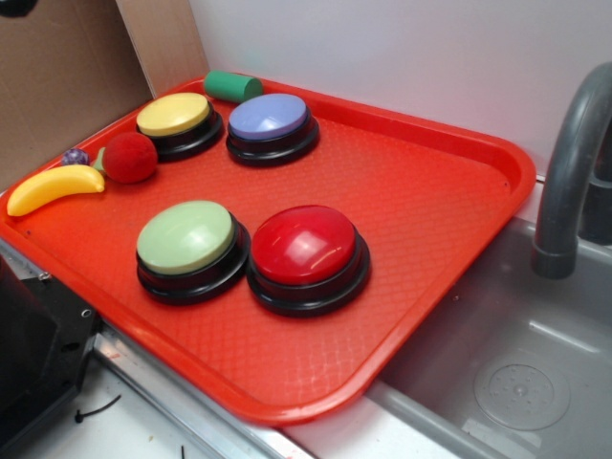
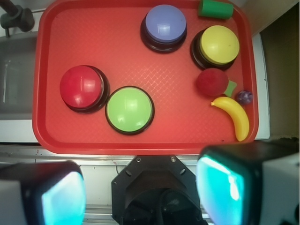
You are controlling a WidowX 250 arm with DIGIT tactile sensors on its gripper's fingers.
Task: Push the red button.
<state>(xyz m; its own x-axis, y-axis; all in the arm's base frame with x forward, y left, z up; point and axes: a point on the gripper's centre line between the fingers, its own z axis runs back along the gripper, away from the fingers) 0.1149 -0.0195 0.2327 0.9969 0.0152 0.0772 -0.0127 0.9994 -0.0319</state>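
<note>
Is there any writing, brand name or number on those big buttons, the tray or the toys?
None can be read. The red button, green button, yellow button and blue button have plain tops, and the tray and banana are unmarked.

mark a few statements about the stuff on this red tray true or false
1. The glossy red dome button on a black base sits right beside the pale green dome button. True.
2. The gripper is pressing down on the red dome button. False: in the wrist view its two fingers hang apart over the near edge of the red plastic tray, touching nothing.
3. The yellow plastic banana lies in the grey sink. False: it lies on the tray, near the fuzzy red ball.
4. The blue dome button and the yellow dome button form the back row. True.
5. The green cylinder stands upright in the tray's middle. False: it lies on its side at the back edge.
</note>
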